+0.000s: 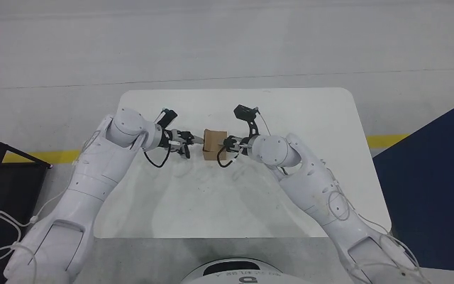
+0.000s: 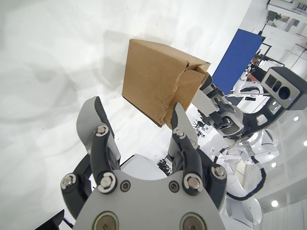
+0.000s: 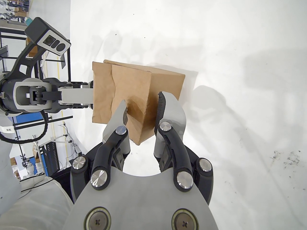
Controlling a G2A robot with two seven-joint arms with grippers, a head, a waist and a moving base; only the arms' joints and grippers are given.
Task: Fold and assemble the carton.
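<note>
- Here the brown carton (image 1: 214,144) is over the middle of the white table (image 1: 319,113), between the two grippers. Whether its underside touches the table cannot be told for sure.
- The right gripper (image 3: 142,107) is closed on a corner of the carton, and the cardboard is dented inward between its fingers (image 3: 168,111).
- The left gripper (image 2: 138,111) has its fingers spread wide and holds nothing. One fingertip (image 2: 178,118) touches the end of the carton, where a creased flap (image 2: 189,84) is folded in but does not lie flat.
- The carton has its box shape, so the step in hand is probably the closing of this end flap, with the right gripper as the holder and the left one as the pusher.
- To do it well, the left fingertip should push near the middle of the flap, straight toward the right gripper, so that the carton does not turn around the pinched corner.
- The push should be slow and light: the cardboard looks thin and shows wrinkles, and a hard push may crush the wall instead of seating the flap.
- The right gripper needs a firm hold but not a tighter one, because the corner is deformed there.
- One risk is that the flap springs out again once the fingertip leaves it.
</note>
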